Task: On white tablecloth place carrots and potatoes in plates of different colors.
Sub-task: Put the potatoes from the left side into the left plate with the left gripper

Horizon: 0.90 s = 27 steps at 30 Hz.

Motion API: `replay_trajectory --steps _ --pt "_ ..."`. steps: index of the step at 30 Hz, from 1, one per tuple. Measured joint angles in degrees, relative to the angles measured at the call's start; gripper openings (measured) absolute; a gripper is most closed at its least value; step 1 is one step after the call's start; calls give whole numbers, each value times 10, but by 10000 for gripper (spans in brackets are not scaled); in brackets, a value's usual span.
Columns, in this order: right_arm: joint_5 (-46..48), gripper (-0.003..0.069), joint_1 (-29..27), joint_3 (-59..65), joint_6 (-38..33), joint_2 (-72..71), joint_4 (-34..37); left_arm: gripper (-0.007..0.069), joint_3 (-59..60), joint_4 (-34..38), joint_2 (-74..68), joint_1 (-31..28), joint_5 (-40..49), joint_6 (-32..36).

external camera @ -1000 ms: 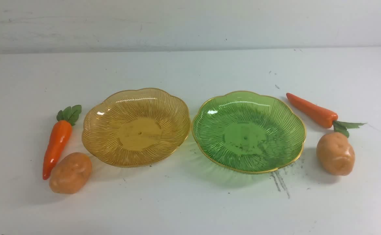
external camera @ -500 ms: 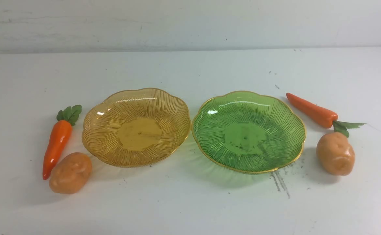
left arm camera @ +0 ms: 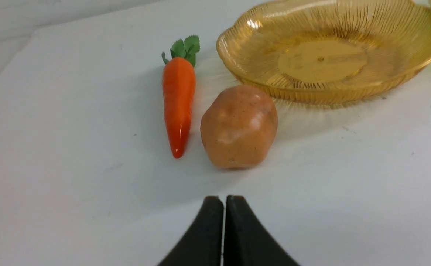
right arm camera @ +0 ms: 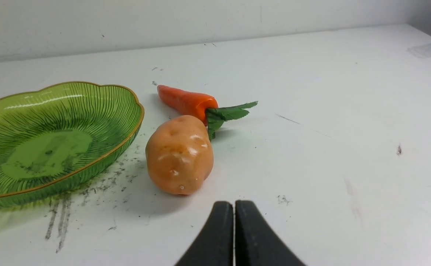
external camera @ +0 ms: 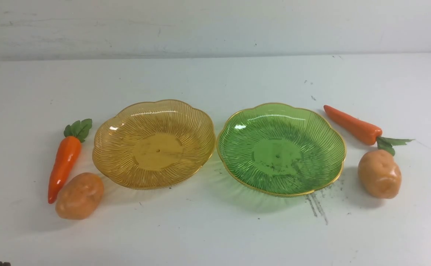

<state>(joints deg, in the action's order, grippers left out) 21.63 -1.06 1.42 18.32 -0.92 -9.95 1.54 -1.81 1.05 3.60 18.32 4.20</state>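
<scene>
On the white tablecloth (external camera: 215, 236) an amber-yellow plate (external camera: 154, 144) and a green plate (external camera: 281, 148) stand side by side, both empty. A carrot (external camera: 64, 162) and a potato (external camera: 79, 195) lie left of the amber plate; they also show in the left wrist view, carrot (left arm camera: 178, 98), potato (left arm camera: 239, 126). Another carrot (external camera: 353, 125) and potato (external camera: 379, 173) lie right of the green plate. My left gripper (left arm camera: 224, 199) is shut and empty, short of the left potato. My right gripper (right arm camera: 234, 204) is shut and empty, short of the right potato (right arm camera: 179, 154).
A white wall runs behind the table's far edge (external camera: 215, 56). Grey scratch streaks (external camera: 317, 207) mark the cloth in front of the green plate. A small dark bit of the left arm (external camera: 1, 263) shows at the near left corner.
A dark bit of the left arm has come into the front view at the bottom left corner. The plates, carrots and potatoes have not moved.
</scene>
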Motion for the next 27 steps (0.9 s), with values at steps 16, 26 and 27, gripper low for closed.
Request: replay_trajectory --steps 16,26,27 --pt "-31 -4 0 3 23 0 59 -4 1 240 0 0 -301 -182" --pt "-225 -4 0 3 119 0 312 -4 -120 292 -8 0 -387 -178" --pt "-230 -4 0 3 119 0 316 -4 -147 291 -18 0 -350 -166"
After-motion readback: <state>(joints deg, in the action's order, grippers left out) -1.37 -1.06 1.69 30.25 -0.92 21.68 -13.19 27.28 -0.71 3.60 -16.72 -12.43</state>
